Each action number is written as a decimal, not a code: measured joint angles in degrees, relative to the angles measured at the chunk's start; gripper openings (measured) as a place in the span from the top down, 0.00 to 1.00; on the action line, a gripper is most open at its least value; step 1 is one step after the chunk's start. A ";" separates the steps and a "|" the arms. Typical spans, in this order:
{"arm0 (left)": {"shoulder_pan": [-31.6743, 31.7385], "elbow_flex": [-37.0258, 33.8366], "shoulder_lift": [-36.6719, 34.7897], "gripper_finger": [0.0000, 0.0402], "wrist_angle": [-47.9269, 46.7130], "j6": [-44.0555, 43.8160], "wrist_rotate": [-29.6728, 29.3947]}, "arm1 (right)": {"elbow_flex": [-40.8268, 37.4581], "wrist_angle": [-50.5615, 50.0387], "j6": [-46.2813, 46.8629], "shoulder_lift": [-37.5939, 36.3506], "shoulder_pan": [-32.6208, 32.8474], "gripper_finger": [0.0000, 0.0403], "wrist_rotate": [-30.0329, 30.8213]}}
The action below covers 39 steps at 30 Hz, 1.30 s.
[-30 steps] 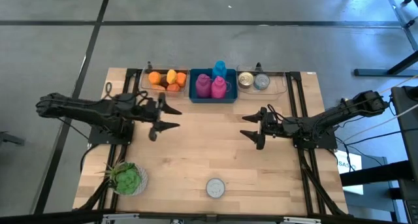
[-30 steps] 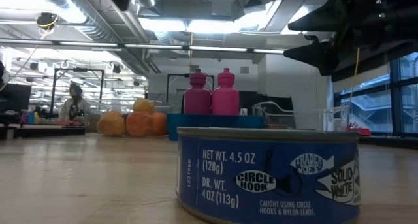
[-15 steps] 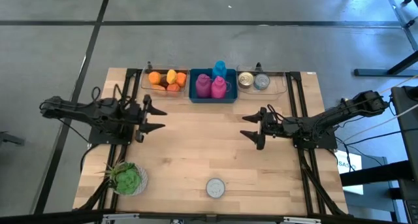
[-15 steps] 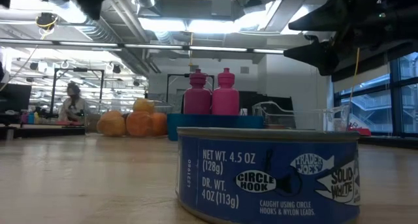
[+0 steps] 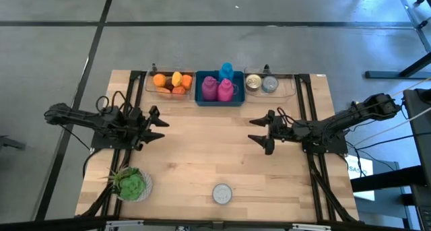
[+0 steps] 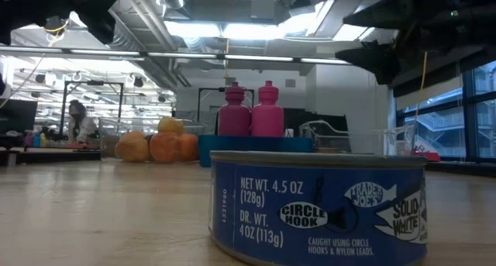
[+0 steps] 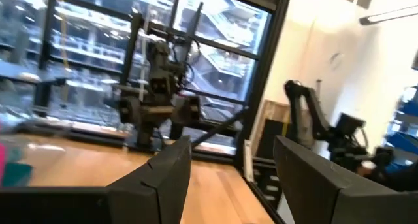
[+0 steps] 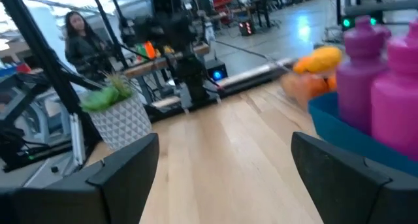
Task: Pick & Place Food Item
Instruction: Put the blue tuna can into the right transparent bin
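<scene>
The round blue-labelled tin can (image 5: 222,193) stands upright at the near edge of the light wooden surface (image 5: 209,150), well apart from both pincers. It lies at about 4 o'clock from the left pincer (image 5: 159,120), which hangs released and empty over the left side. From the right pincer (image 5: 259,130), also released and empty, it lies at about 7 o'clock.

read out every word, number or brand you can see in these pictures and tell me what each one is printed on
Most readable text is on the blue can nearest the low camera:
"NET WT. 4.5 OZ (128g)"
"DR. WT. 4OZ (113g)"
"CIRCLE HOOK", in a fish logo
"TRADER JOE'S", in an oval
"SOLID WHITE", cut off at the side
"CAUGHT USING CIRCLE HOOKS & NYLON LEADS."
No text shows on the pink bottles, but a partial "SAS" shows on a sign or box at the right edge of the high view. In the high view the can's lid is too small to read.
</scene>
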 joint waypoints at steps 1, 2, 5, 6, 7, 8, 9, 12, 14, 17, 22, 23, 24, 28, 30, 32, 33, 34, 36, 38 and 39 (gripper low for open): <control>-0.09 0.01 0.87 0.48 0.60 -0.47 0.76 | 0.10 0.81 -0.17 -0.01 0.00 0.14 -0.24; -0.31 0.00 1.91 0.48 1.20 -0.72 1.19 | 0.64 0.83 -0.80 0.01 0.00 0.14 -0.75; -1.41 0.01 5.79 0.48 2.69 -0.82 0.77 | 3.62 0.89 -3.01 1.30 0.00 0.14 -2.30; -1.78 0.01 7.35 0.48 3.09 -1.00 0.60 | 4.95 0.65 -4.12 2.23 0.00 0.14 -3.13; -2.12 0.03 8.96 0.48 3.61 -1.18 0.56 | 6.43 -0.18 -4.99 3.26 0.00 0.14 -3.88; -2.54 0.05 10.57 0.48 4.29 -1.45 0.56 | 8.04 -1.31 -5.91 4.46 0.00 0.14 -4.76; -2.93 0.12 11.89 0.48 4.96 -1.74 0.79 | 9.59 -2.73 -6.58 5.83 0.00 0.14 -5.45; -4.51 1.32 15.70 0.48 5.12 -1.90 0.87 | 14.28 -8.14 -6.41 10.13 0.00 0.14 -7.04; -5.56 2.49 17.90 0.48 4.96 -1.53 0.84 | 17.30 -12.21 -3.90 13.17 0.00 0.14 -9.52; -6.91 4.24 20.19 0.48 5.48 -0.40 0.85 | 21.20 -16.68 0.39 18.19 0.23 0.14 -13.26; -8.63 5.88 22.58 0.48 5.22 0.58 0.60 | 25.98 -17.63 5.69 26.53 2.71 0.14 -16.96; -8.92 6.07 22.83 0.48 5.24 0.58 0.56 | 26.75 -17.65 6.67 28.15 3.45 0.14 -16.98; -9.19 6.25 23.22 0.48 5.36 0.60 0.56 | 27.53 -17.76 7.52 29.68 4.20 0.14 -17.03; -10.05 6.31 24.35 0.48 6.03 0.60 0.13 | 30.98 -17.75 9.76 36.00 7.00 0.14 -17.59; -10.52 6.31 24.97 0.48 6.83 0.57 -0.67 | 32.98 -17.69 10.34 39.01 8.26 0.14 -17.59; -10.85 6.31 25.65 0.48 7.47 0.40 -1.01 | 35.15 -17.85 10.80 42.07 9.40 0.14 -17.64; -11.02 6.31 25.97 0.48 7.85 0.36 -1.29 | 36.36 -18.12 10.78 43.48 9.98 0.14 -17.92; -11.16 6.31 26.24 0.48 8.23 0.34 -1.58 | 37.43 -19.01 10.77 44.71 10.54 0.14 -18.00; -11.62 6.31 26.83 0.48 8.99 0.32 -2.46 | 39.87 -21.85 10.73 46.93 11.61 0.14 -17.99; -12.14 6.31 27.28 0.48 9.09 0.32 -3.48 | 41.79 -25.73 10.20 48.45 12.44 0.14 -17.91; -12.33 6.31 27.56 0.49 9.39 0.30 -3.88 | 42.68 -27.65 10.02 49.08 12.79 0.14 -17.60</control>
